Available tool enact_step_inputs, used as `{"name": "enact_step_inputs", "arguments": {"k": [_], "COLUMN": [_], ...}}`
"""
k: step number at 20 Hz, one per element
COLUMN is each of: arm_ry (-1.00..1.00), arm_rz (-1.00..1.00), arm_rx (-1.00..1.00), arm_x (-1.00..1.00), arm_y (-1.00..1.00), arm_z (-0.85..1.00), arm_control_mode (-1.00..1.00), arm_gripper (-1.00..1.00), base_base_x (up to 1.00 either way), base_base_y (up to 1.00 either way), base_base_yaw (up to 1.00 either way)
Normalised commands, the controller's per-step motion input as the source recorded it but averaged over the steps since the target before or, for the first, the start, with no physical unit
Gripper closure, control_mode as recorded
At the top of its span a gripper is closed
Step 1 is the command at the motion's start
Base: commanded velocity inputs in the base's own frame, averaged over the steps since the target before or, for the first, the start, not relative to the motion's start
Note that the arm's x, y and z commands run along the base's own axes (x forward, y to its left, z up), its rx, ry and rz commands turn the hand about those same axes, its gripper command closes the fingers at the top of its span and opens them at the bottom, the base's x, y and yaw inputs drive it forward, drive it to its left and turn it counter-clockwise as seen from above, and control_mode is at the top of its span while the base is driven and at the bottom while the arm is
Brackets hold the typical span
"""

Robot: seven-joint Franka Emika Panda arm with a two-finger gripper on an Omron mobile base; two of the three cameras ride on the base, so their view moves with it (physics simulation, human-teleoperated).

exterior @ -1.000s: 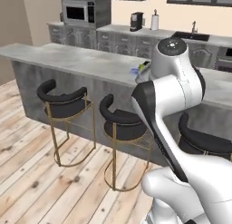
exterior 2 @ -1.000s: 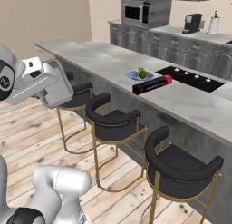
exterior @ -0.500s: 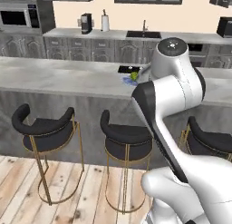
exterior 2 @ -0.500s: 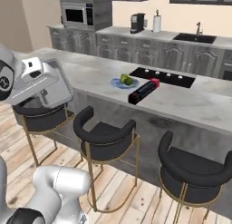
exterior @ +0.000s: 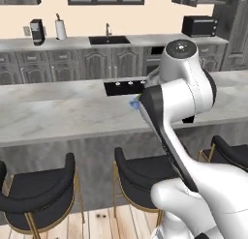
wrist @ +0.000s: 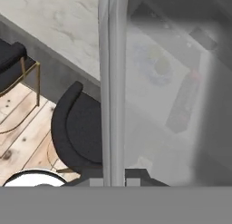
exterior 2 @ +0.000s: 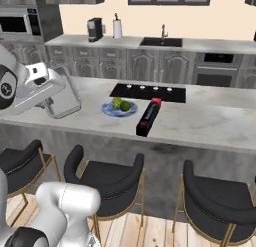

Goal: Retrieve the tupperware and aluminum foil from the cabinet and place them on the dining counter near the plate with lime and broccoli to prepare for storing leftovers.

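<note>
Setting: a domestic kitchen. A marble-topped dining counter [exterior 2: 210, 122] carries an inset cooktop [exterior 2: 148, 92] and is fronted by black bar stools [exterior 2: 107, 181]. The rear wall has grey cabinets [exterior: 97, 64], a sink [exterior 2: 161, 41], a microwave [exterior 2: 15, 24] and a coffee machine [exterior 2: 94, 29].

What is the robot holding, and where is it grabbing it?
The gripper is shut on the clear tupperware, pinching its thin wall at the edge.

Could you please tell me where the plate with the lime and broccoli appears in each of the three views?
Left base view: plate, centre, a blue sliver beside the arm.
Right base view: plate, centre-left on the counter.
Hand view: plate, upper right, blurred through the held tupperware.
Shared landmark: foil box.
</note>
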Motion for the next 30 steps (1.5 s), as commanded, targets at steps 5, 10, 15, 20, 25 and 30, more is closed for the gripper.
{"name": "enact_step_inputs", "arguments": {"k": [5, 10, 15, 20, 25, 30], "arm_ry": [-0.01, 0.02, 0.06, 0.03, 0.12, 0.08], "arm_rz": [-0.08, -0.09, -0.07, -0.10, -0.17, -0.09], "arm_rx": [-0.01, 0.00, 0.00, 0.02, 0.16, 0.08], "arm_x": [0.20, 0.21, 0.30, 0.61, 0.77, 0.83], "arm_y": [0.18, 0.40, 0.59, 0.35, 0.00, 0.17], "arm_z": [0.00, -0.04, -0.31, -0.44, -0.41, -0.19], "arm_control_mode": [-1.00, -1.00, -1.00, -1.00, -1.00, -1.00], "arm_gripper": [1.00, 1.00, 1.00, 1.00, 1.00, 1.00], "base_base_x": [0.52, 0.00, 0.00, 0.00, 0.00, 0.00], "base_base_y": [0.38, 0.00, 0.00, 0.00, 0.00, 0.00], "base_base_yaw": [-0.24, 0.00, 0.00, 0.00, 0.00, 0.00]}}
